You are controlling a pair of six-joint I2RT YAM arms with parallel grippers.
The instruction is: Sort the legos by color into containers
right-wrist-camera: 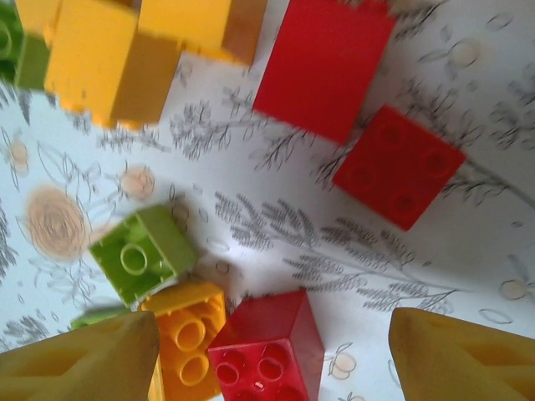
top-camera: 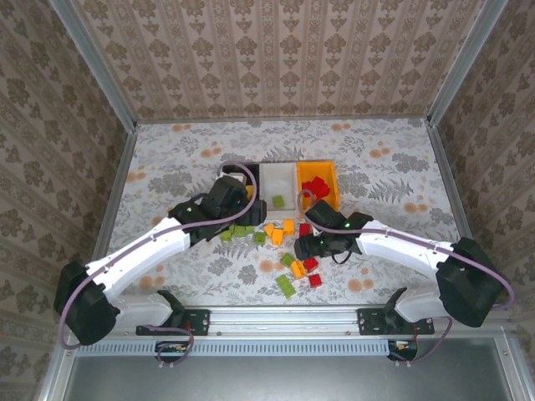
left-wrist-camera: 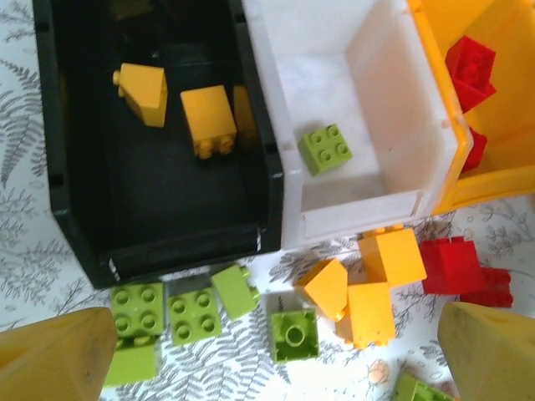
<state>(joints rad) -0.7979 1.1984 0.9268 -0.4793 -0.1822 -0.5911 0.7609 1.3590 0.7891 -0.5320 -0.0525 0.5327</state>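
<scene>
From above, loose legos (top-camera: 287, 286) lie scattered on the near side of the white bin (top-camera: 272, 180) and orange bin (top-camera: 330, 170).

At the left wrist, the left gripper (left-wrist-camera: 276, 355) is spread wide and empty over green blocks (left-wrist-camera: 167, 313), just near of the black bin (left-wrist-camera: 63, 184).

At the right wrist, the right gripper (right-wrist-camera: 272, 359) gapes wide, straddling a red block (right-wrist-camera: 267, 351) without gripping it.

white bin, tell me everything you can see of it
The white bin is a small open-topped rectangular box of slightly translucent white plastic, upright on the patterned table. It is the middle of a row of three, the black bin against its left side, the orange bin against its right. One green lego lies inside, studs up, near the near wall; the rest of its floor is bare. Orange-yellow legos lie on the table just outside that wall.
</scene>
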